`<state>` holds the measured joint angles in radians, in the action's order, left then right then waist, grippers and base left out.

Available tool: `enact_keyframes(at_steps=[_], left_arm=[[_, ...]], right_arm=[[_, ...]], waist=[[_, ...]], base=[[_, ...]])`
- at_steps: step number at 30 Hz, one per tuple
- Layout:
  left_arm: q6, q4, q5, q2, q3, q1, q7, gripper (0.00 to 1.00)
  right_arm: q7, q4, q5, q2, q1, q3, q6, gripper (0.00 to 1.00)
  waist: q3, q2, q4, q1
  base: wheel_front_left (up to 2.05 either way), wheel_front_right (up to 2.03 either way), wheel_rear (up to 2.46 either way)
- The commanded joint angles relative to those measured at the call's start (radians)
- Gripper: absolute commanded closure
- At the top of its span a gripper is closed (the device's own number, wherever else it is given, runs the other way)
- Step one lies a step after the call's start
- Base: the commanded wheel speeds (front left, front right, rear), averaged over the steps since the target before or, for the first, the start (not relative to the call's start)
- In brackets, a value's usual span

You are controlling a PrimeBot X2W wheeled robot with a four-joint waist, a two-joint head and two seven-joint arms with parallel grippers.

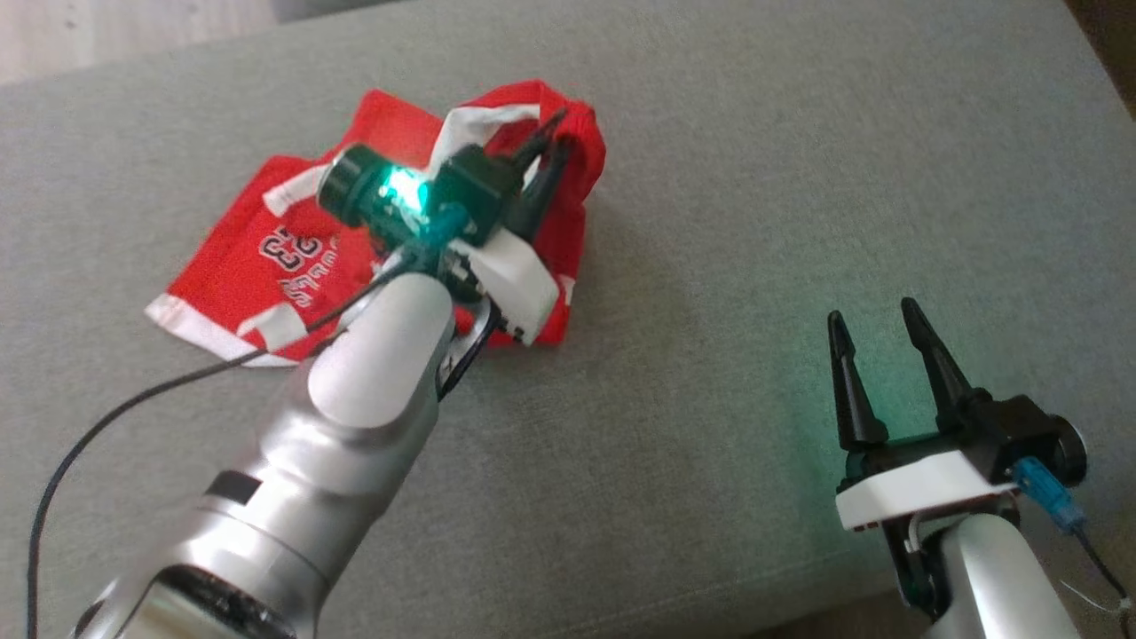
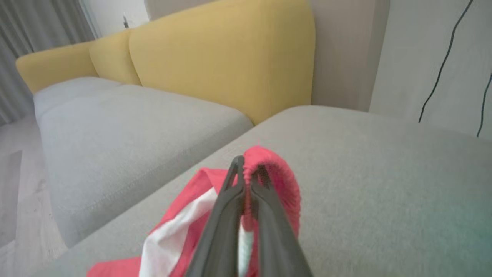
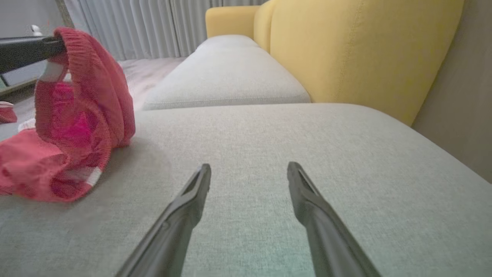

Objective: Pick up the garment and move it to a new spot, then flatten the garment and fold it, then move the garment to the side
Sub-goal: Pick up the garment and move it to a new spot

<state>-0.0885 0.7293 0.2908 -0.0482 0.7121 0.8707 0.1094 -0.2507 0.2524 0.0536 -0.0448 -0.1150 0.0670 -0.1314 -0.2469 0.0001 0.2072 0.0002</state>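
A red garment with white trim and white lettering lies crumpled on a wide grey sofa cushion, toward the cushion's left side in the head view. Most of the cloth rests on the cushion. One red knitted edge is raised above the rest in a loop. The left fingers are pressed together on that raised edge, pinching it between their tips. A thin black cable runs along the left arm. The right fingers are spread wide with nothing between them, low over bare cushion, well apart from the garment on their left. Yellow backrests rise behind the cushions, with pale curtains beyond.
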Motion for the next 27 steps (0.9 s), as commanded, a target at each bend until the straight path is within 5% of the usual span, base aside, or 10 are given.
enact_keyframes(at_steps=[1, 3, 6, 16, 27], left_arm=[[0.002, -0.011, 0.005, -0.013, -0.017, 0.021, 0.015, 1.00], [0.006, 0.024, 0.008, -0.006, 0.015, 0.017, 0.035, 1.00], [0.010, 0.049, 0.026, -0.003, 0.068, 0.012, 0.058, 0.00], [0.056, 0.024, 0.141, -0.002, 0.214, -0.009, 0.096, 0.00], [0.109, 0.027, 0.220, -0.005, 0.193, -0.094, 0.149, 0.00]], right_arm=[[-0.011, -0.031, 0.008, -0.005, -0.033, 0.027, 0.001, 0.00], [-0.011, -0.030, 0.012, -0.005, -0.033, 0.030, 0.001, 0.00], [-0.011, -0.026, 0.015, -0.005, -0.034, 0.034, 0.001, 0.00], [-0.011, -0.002, 0.021, -0.005, -0.028, 0.043, 0.001, 0.00], [-0.011, 0.015, 0.002, -0.005, 0.001, 0.010, 0.001, 0.00]], waist=[[-0.027, -0.0001, 0.023, -0.0002], [-0.036, -0.0001, 0.026, -0.0002], [-0.043, -0.0001, 0.025, -0.0002], [-0.001, -0.0001, -0.031, -0.0002], [0.134, -0.0001, -0.115, -0.0002]], base=[[0.00, 0.00, 0.00], [0.00, 0.00, 0.00], [0.00, 0.00, 0.00], [0.00, 0.00, 0.00], [0.00, 0.00, 0.00]])
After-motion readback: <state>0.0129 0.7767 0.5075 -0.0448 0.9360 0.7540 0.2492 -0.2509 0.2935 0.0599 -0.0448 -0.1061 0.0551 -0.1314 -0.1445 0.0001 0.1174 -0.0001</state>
